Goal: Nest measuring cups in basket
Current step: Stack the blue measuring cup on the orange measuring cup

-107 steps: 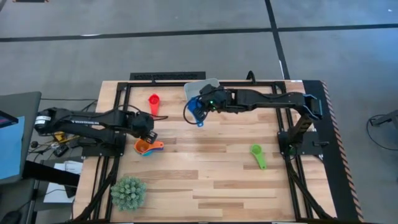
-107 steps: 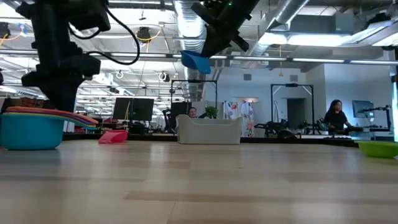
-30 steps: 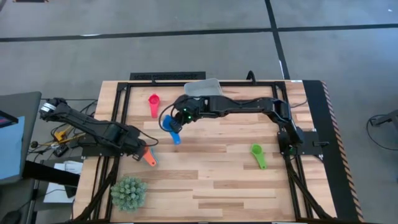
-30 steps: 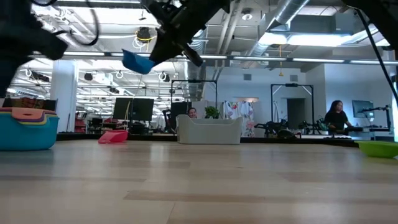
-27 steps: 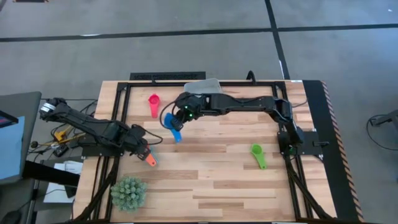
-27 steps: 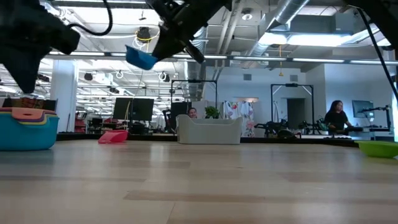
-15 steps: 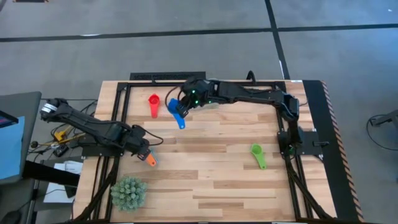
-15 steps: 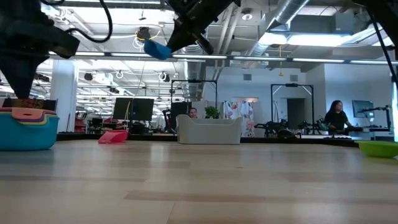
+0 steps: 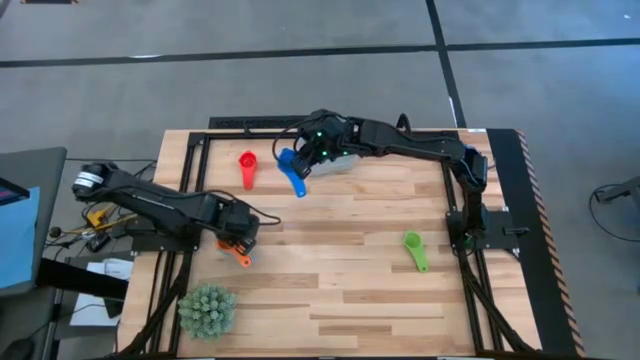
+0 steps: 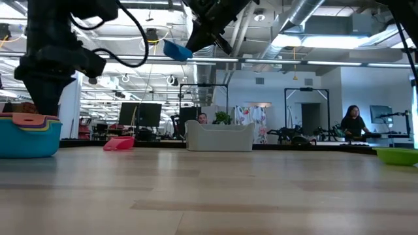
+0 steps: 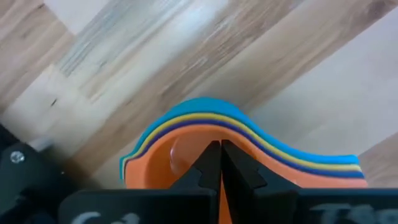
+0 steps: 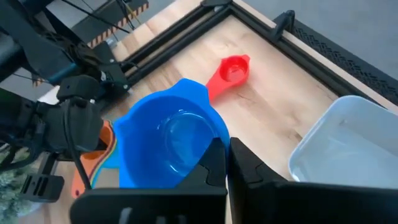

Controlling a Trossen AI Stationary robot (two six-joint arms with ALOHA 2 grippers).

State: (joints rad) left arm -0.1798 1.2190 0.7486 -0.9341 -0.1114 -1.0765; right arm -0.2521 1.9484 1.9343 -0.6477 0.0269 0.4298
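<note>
A: Wooden tabletop (image 9: 330,270) in an open workshop, a person far back at a bench. Where's the blue cup?

B: The blue cup (image 9: 291,167) hangs in the air, rim pinched by the right pincer (image 12: 221,163), just beside the basket (image 9: 338,160) at the tabletop's far edge. A second ago it was only a little nearer the left arm; it has swung back toward the basket.

A: So no hand-over to the stack?

B: Seemingly not. The stack (image 11: 205,146), orange inside yellow inside light blue with a dark layer between, sits at the left near the plant (image 9: 206,310). The left pincer (image 11: 219,167) has come down on it and is pressed on the orange cup's rim.

A: The others?

B: The red cup (image 9: 247,163) lies near the basket, the green cup (image 9: 413,247) well apart on the right. The basket looks empty, though its plastic is translucent and I can't be sure.

A: Meaning?

B: Nesting is partly done, but outside the basket.
</note>
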